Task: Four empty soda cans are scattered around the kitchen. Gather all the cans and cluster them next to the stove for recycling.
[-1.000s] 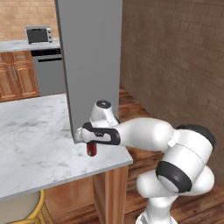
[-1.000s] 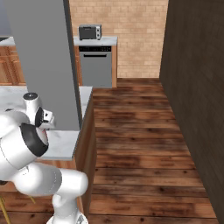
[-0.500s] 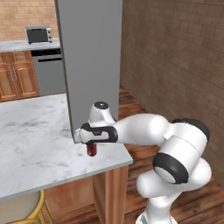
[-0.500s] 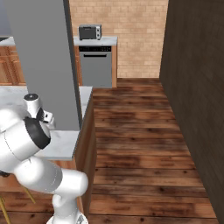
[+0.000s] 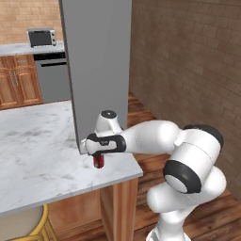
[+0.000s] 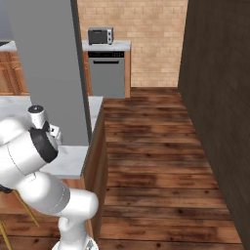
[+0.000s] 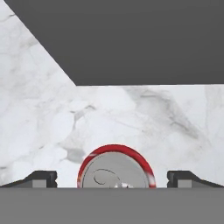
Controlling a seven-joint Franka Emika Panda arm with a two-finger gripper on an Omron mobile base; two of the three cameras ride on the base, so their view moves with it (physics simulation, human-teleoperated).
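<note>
My claw (image 7: 115, 177) points straight down at the worktop, jaws spread wide. In the hand view one dark fingertip (image 7: 41, 178) stands left of the soda can (image 7: 116, 168) and the other right of it, each with a clear gap to the can's red rim; nothing is pinched. That view looks down onto the can's silver top with its tab, which the base views do not give.

Left base view: the claw (image 5: 98, 157) is directly over the can (image 5: 98, 161), red body upright on the white marble worktop (image 5: 37, 155), near its right front corner. A grey pillar (image 5: 96, 70) rises from the worktop just behind my hand. A stool (image 5: 23, 225) with yellow legs sits below the near edge.

Right base view: my arm blocks the can; I cannot tell the jaw spacing from here. It does show the wooden floor (image 6: 156, 161) running to the far brick wall.

Both base views: toaster oven (image 5: 41, 36) on the far counter, above a steel dishwasher (image 6: 108, 73).
</note>
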